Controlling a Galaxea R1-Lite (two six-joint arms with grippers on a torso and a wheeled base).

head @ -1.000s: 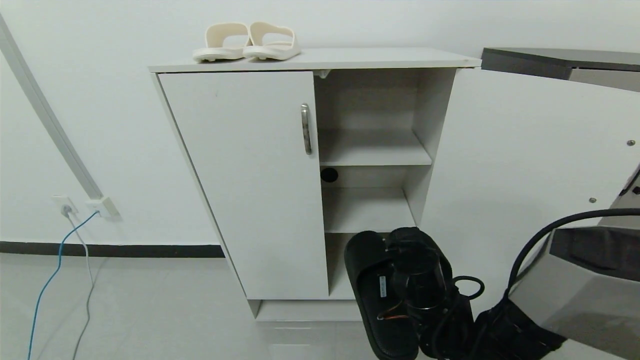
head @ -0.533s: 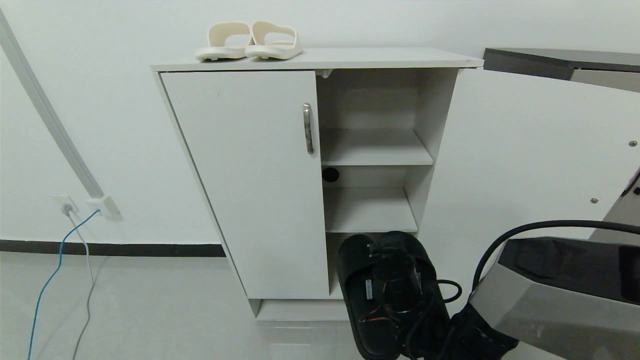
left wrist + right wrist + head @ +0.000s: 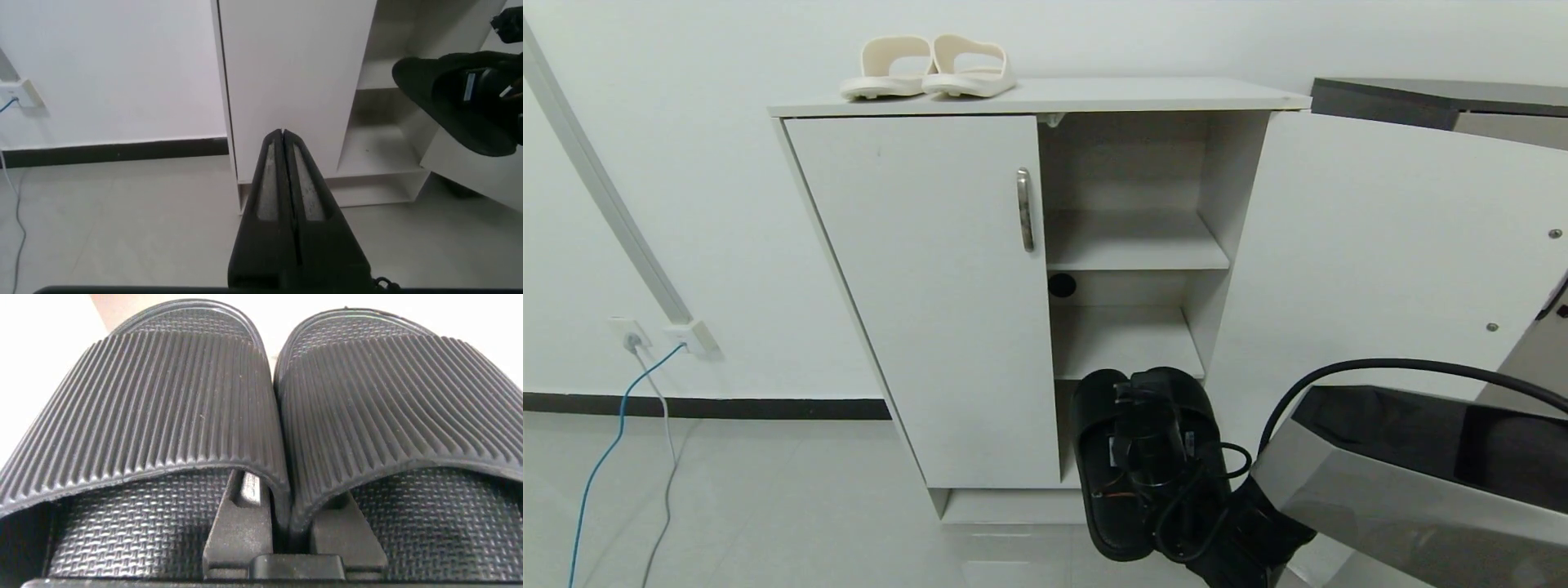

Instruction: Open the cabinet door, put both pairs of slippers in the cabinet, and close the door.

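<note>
Right hand (image 3: 282, 527), grasping the black slippers (image 3: 1131, 457) by their straps, has carried them nearer the cabinet (image 3: 915, 286); left hand (image 3: 282, 139) clenched.

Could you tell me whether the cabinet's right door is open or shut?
Open: the right door is swung wide, baring the shelves.
</note>
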